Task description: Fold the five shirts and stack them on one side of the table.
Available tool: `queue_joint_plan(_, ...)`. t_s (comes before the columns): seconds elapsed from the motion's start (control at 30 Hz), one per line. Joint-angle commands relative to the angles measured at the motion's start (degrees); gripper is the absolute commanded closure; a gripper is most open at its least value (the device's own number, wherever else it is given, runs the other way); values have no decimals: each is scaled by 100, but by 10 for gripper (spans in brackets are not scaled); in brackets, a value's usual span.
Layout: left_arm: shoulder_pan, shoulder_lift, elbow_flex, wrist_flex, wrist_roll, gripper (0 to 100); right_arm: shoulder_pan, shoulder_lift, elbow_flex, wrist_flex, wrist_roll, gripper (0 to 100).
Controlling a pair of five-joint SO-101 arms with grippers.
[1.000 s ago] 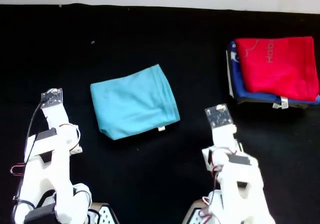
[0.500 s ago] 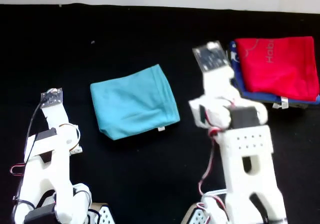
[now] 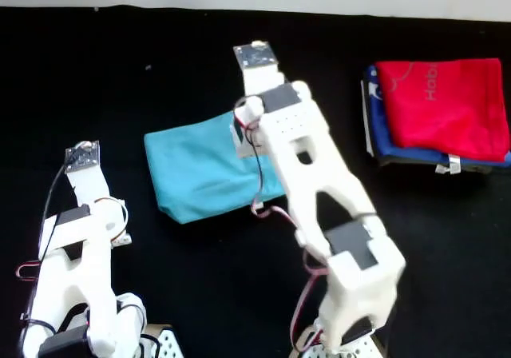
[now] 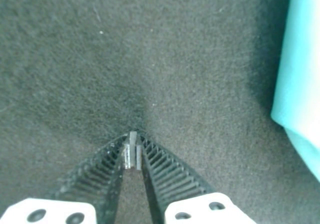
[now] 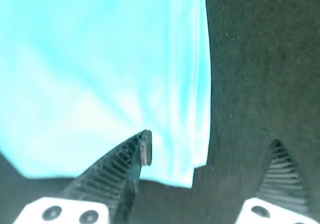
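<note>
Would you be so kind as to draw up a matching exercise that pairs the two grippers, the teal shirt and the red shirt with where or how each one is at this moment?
Things:
1. left gripper
2. right gripper
3. teal shirt
4. red shirt

Places or states:
A. lies on top of the blue shirt
B. open, one finger over the teal shirt, the other past its edge
C. shut, above bare black table
D. folded, alone mid-table

Pairs: 1-C, 2-B, 3-D, 4-A.
</note>
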State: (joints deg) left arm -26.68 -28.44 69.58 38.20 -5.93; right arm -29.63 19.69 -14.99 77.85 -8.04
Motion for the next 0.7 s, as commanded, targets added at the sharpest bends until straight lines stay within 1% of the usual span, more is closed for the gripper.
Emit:
queue_joint_plan(0.0,-40,13,13,-123,-18,990,-84,716,-989,171,-123,653)
queue_joint_plan(0.3,-40,13,13,-123,-18,990,-259,2431,-2615,382,-123,653)
queue_joint_plan(0.57,22,13,13,-123,-18,990,-119,3714,-3486,400,-97,656)
queue_joint_plan(0.63,22,13,13,-123,-18,990,-84,3864,-3547,453,-88,683)
queue_joint_plan(0.67,22,13,13,-123,-18,990,-84,3916,-3556,541,-79,731)
